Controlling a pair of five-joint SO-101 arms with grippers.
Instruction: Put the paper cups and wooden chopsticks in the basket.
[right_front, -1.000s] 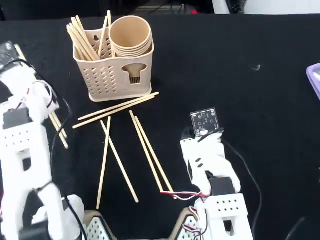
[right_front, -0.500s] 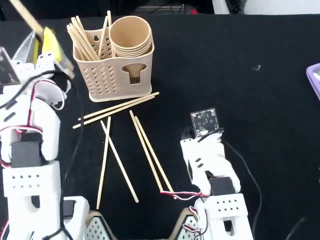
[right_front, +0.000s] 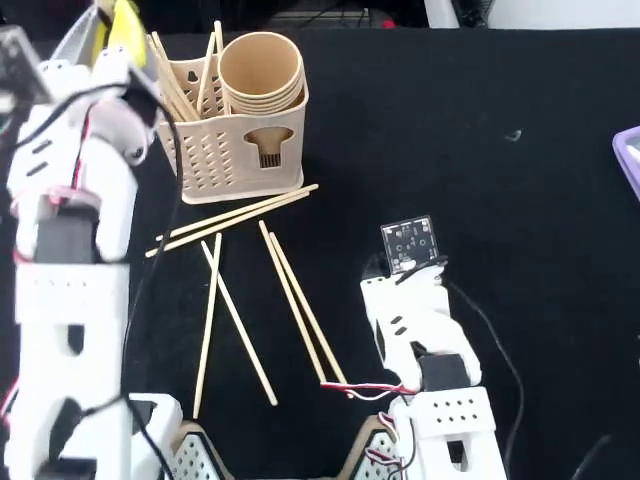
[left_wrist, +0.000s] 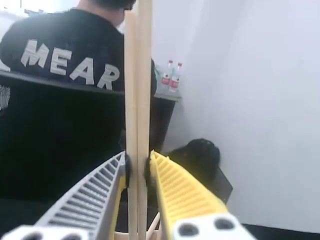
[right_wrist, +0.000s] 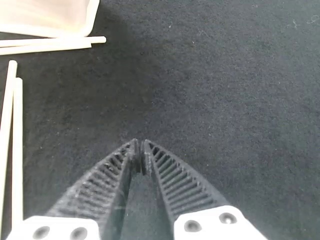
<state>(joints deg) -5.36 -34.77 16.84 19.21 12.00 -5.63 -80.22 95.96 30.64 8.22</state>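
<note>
High view: cups (right_front: 260, 70) are done, stacked inside the basket (right_front: 235, 150), which sits at 11 o'clock on the table (right_front: 500, 250). A bunch of chopsticks (right_front: 165, 80) already stands in the compartment at 9 o'clock of the cups. Still to go: six loose chopsticks (right_front: 240, 212) flat on the table, roughly in twos, spread from 6 to 5 o'clock of the basket, plus the pair in the air. I'd call it past halfway (cups finished, sticks about half). Left hand (right_front: 100, 28) is raised at 10 o'clock of the basket, just beside its rim, not over it yet. Right hand (right_front: 375, 268) sits low at 5 o'clock of the basket, near one loose twosome, touching none as far as I can tell.

Left wrist view: left hand (left_wrist: 137, 167) is clenched on the held pair (left_wrist: 137, 90). The two sticks are side by side and upright, pinched between the grey and yellow jaws and running well past them. Grip looks square.

Right wrist view: right hand (right_wrist: 139, 150) is clamped tight, tips touching, nothing between them, bare table underneath. A near pair (right_wrist: 12, 125) lies close beside it. A far pair (right_wrist: 50, 44) lies farther out, just by the basket corner (right_wrist: 50, 15).
</note>
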